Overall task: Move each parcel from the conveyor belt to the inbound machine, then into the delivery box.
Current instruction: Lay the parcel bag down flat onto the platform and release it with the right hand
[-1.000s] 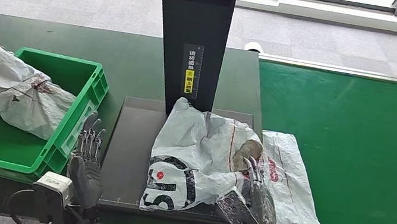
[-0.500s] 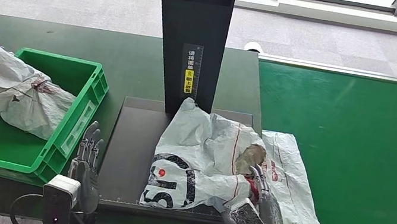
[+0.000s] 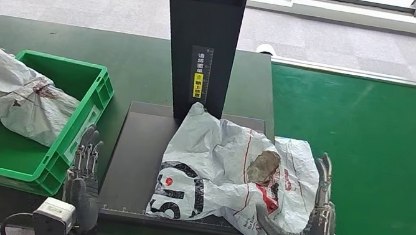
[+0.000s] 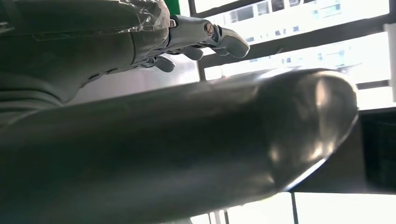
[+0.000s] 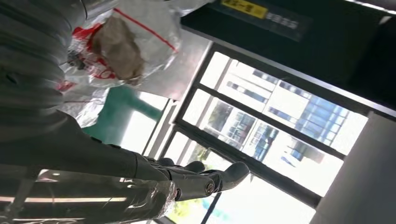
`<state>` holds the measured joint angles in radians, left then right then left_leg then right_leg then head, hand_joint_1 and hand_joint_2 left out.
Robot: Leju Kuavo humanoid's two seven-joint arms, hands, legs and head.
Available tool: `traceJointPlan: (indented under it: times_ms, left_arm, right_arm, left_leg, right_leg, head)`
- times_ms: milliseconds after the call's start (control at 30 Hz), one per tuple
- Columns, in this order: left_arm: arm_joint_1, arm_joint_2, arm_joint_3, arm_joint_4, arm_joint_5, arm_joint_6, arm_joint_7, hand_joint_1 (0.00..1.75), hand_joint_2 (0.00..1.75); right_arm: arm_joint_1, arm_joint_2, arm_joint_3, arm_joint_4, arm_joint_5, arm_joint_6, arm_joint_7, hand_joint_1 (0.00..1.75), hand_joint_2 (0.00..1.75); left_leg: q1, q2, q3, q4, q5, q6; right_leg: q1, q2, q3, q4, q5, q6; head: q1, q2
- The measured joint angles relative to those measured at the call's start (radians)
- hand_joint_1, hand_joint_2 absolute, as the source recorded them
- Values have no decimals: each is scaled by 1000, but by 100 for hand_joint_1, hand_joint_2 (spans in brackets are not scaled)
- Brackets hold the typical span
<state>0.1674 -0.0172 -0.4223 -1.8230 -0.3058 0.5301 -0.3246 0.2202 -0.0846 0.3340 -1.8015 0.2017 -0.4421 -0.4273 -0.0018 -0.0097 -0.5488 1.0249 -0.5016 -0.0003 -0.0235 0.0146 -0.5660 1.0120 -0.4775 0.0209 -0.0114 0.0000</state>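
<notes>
head view: crumpled white parcel (image 3: 222,170) lies on the dark platform of the inbound machine (image 3: 136,156), at the foot of the machine's black post, with another white parcel at its right on the edge of the green conveyor belt (image 3: 387,165). it carries black lettering at the near left, red print and a brown patch near its middle. the right hand (image 3: 309,222) stands at the parcel's right end, fingers straight and spread upward, thumb reaching left across the parcel's near edge; it grips nothing. the left hand (image 3: 85,174) is at the platform's near left corner, just beside the green delivery box (image 3: 73,134), fingers stretched out and apart, holding nothing. a third white parcel (image 3: 11,92) lies in the box, draped over its left rim.

left wrist view: left hand (image 4: 140,154) shows as a broad grey thumb across the picture with lighter fingers (image 4: 210,37) above it, extended and free, bright windows behind.

right wrist view: right hand (image 5: 140,182) reaches in with its dark fingers (image 5: 219,177) extended and apart, nothing in them. the parcel (image 5: 126,42) with its red print and brown patch sits close by the ribbed cover, and a strip of the belt (image 5: 121,112) shows beyond it.
</notes>
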Motion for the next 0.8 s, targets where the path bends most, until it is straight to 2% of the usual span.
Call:
traceJointPlan:
  times_ms: [300, 467, 800]
  left_arm:
    - [8, 5, -1, -6, -26, -59, -17, 0, 0]
    - [1, 10, -15, -2, -137, -92, -21, 0, 0]
    - [-13, 10, -22, 12, -185, -94, -36, 0, 0]
  right_arm:
    - [57, 7, -3, -109, -256, 100, -133, 0, 175]
    - [64, 11, -6, -149, -264, 145, -195, 0, 175]
    - [72, 11, -6, -179, -260, 158, -205, 0, 175]
  left_leg:
    - [0, 0, 0, 0, 0, 0]
    - [0, 1, 1, 0, 0, 0]
    - [0, 1, 0, 0, 0, 0]
  right_leg:
    - [0, 0, 0, 0, 0, 0]
    - [0, 0, 0, 0, 0, 0]
    - [0, 0, 0, 0, 0, 0]
  head:
    - [0, 0]
    - [0, 0]
    - [0, 0]
